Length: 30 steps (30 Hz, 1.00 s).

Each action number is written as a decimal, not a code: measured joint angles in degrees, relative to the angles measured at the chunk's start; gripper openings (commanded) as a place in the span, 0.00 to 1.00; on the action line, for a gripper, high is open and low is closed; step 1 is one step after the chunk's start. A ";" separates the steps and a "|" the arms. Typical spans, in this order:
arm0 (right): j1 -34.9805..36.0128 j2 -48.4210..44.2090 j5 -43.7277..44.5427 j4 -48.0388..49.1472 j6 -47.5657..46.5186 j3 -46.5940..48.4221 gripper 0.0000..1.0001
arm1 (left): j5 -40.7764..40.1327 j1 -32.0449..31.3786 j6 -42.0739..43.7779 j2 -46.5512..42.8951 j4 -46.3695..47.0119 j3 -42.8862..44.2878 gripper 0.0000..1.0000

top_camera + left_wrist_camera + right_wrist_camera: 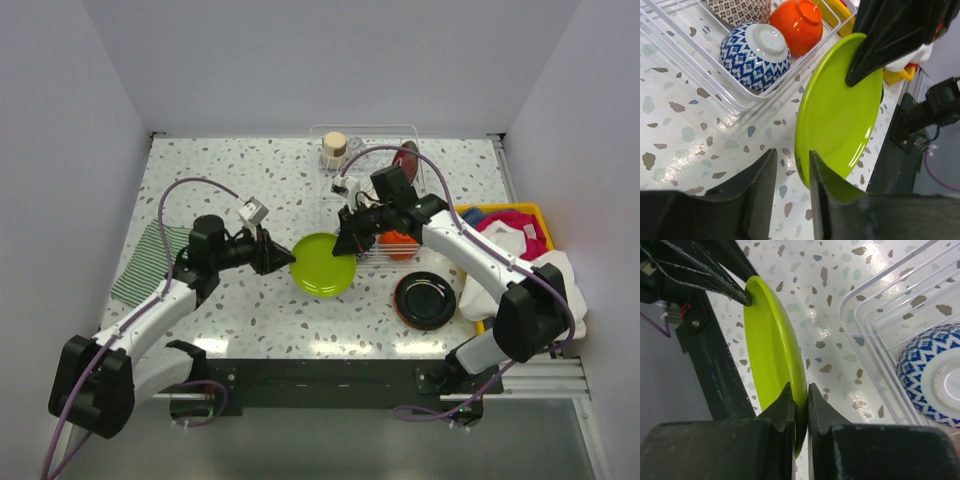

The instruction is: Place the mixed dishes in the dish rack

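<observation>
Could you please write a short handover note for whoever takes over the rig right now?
Right gripper: jaws shut on the lime green plate, at its rim.
Left gripper: jaws slightly parted astride its other edge, not clamping.
Plate held tilted beside the dish rack.
Done: blue-white bowl, orange bowl, beige cup in rack.
Left: rack this plate, then the black plate on the table.

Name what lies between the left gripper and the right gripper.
The lime green plate: the right gripper pinches one rim, and the left gripper straddles the opposite rim. The top view shows all three in a line.
</observation>
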 measured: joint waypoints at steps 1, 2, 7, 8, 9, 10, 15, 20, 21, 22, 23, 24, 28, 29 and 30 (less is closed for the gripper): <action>-0.02 0.02 0.15 -0.22 0.35 0.13 0.00 | -0.70 0.13 -0.39 0.02 0.13 0.20 0.51; -0.02 0.02 1.09 -0.68 1.18 0.66 0.00 | -1.55 0.74 -1.11 0.11 0.09 0.52 0.53; 0.07 0.02 11.08 -2.14 3.52 7.06 0.00 | -7.56 9.25 -4.48 2.01 -0.72 8.26 0.61; 0.07 0.02 14.51 -2.05 4.02 8.92 0.00 | -8.66 11.39 -5.62 2.54 -0.59 10.34 0.61; 0.02 0.02 17.94 -1.73 4.52 10.86 0.00 | -10.03 13.79 -6.91 3.02 0.09 12.74 0.61; 0.02 0.02 21.55 -1.46 5.09 12.90 0.00 | -11.28 16.00 -8.04 3.37 0.57 14.93 0.60; 0.09 1.75 46.47 2.10 6.49 21.00 0.00 | -14.51 20.96 -10.84 3.63 3.02 19.71 0.60; -0.13 7.19 70.31 9.51 4.44 24.09 0.00 | -14.69 21.31 -11.91 3.37 2.71 18.69 0.59; -0.20 8.50 74.29 10.78 3.76 24.20 0.00 | -14.69 21.51 -12.11 3.21 2.78 18.08 0.59; -0.24 9.75 77.50 11.93 2.99 24.20 0.00 | -14.67 21.88 -12.46 3.08 2.71 17.46 0.59; -0.28 10.97 80.43 12.92 2.01 24.22 0.00 | -14.67 22.25 -12.74 3.04 2.67 16.92 0.59; -0.35 12.11 82.79 13.81 1.03 24.22 0.00 | -14.69 22.69 -12.94 3.04 2.64 16.41 0.59; -0.92 15.80 88.26 14.47 -1.09 25.35 0.00 | -14.71 24.26 -13.44 2.97 2.62 15.30 0.59; -1.22 16.76 89.00 14.36 -1.16 26.21 0.00 | -14.67 24.68 -13.62 2.93 2.62 15.15 0.59; -1.60 17.79 89.53 13.86 -1.18 27.54 0.00 | -14.64 25.00 -13.92 2.91 2.64 15.08 0.59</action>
